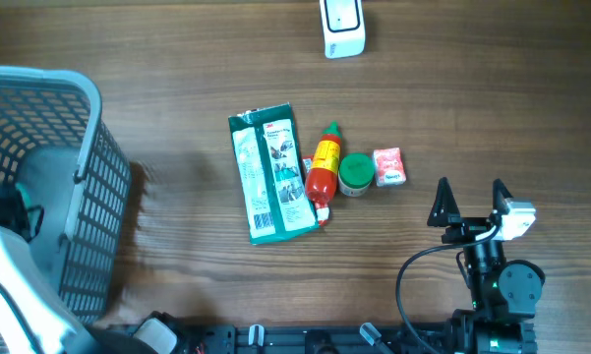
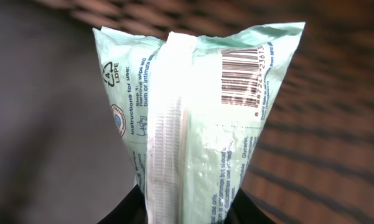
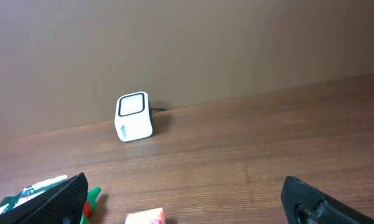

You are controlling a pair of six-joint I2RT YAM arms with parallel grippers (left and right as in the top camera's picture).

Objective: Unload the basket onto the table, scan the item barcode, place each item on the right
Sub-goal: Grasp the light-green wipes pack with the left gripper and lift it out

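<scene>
You'll see a grey basket [image 1: 103, 206] far left; mid-table, left to right: green packet [image 1: 271, 172], red sauce bottle [image 1: 323, 172], green-lidded jar [image 1: 355, 174], pink sachet [image 1: 388, 166].

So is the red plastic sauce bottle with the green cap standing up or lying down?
Lying down. The red sauce bottle shows its whole side, flat on the wooden table.
</scene>
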